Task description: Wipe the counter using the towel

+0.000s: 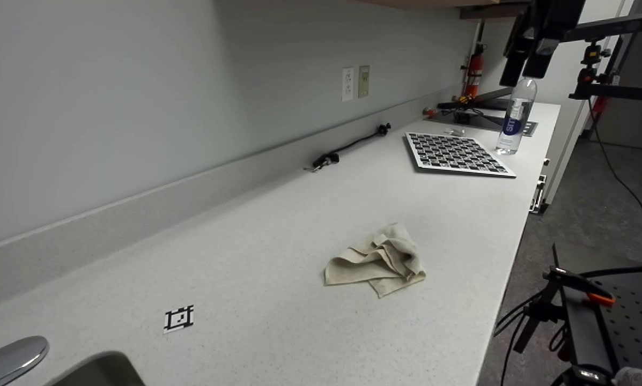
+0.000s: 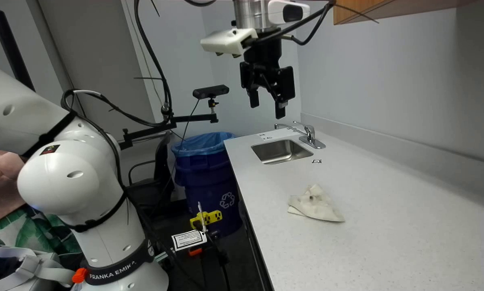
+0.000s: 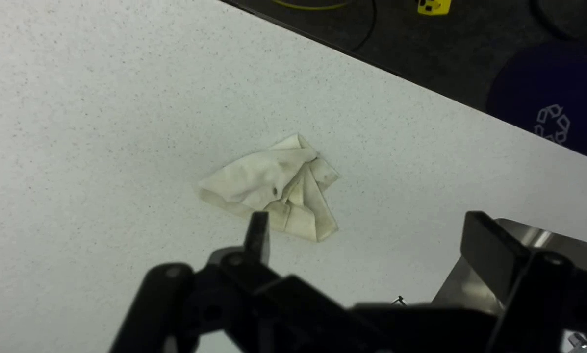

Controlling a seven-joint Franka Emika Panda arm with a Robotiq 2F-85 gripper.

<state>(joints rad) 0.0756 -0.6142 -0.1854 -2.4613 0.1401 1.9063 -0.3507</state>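
The towel is a crumpled beige cloth lying on the white speckled counter. It shows in both exterior views (image 1: 377, 262) (image 2: 316, 205) and in the wrist view (image 3: 254, 174). The counter (image 1: 256, 300) also shows in an exterior view (image 2: 387, 234) and in the wrist view (image 3: 102, 122). My gripper (image 2: 267, 107) is black, points down and hangs well above the counter, apart from the towel. In the wrist view the fingers of the gripper (image 3: 367, 225) are wide apart with nothing between them. The left finger overlaps the towel's lower edge in that view. The gripper (image 1: 523, 76) is partly cut off in an exterior view.
A steel sink (image 2: 282, 152) and faucet (image 2: 311, 137) are at one end of the counter. A water bottle (image 1: 516, 115), a checkered board (image 1: 455, 153) and a cabled clamp (image 1: 329, 160) sit toward the opposite end. A wall cabinet (image 2: 387, 11) overhangs. A blue bin (image 2: 207, 178) stands beyond the edge.
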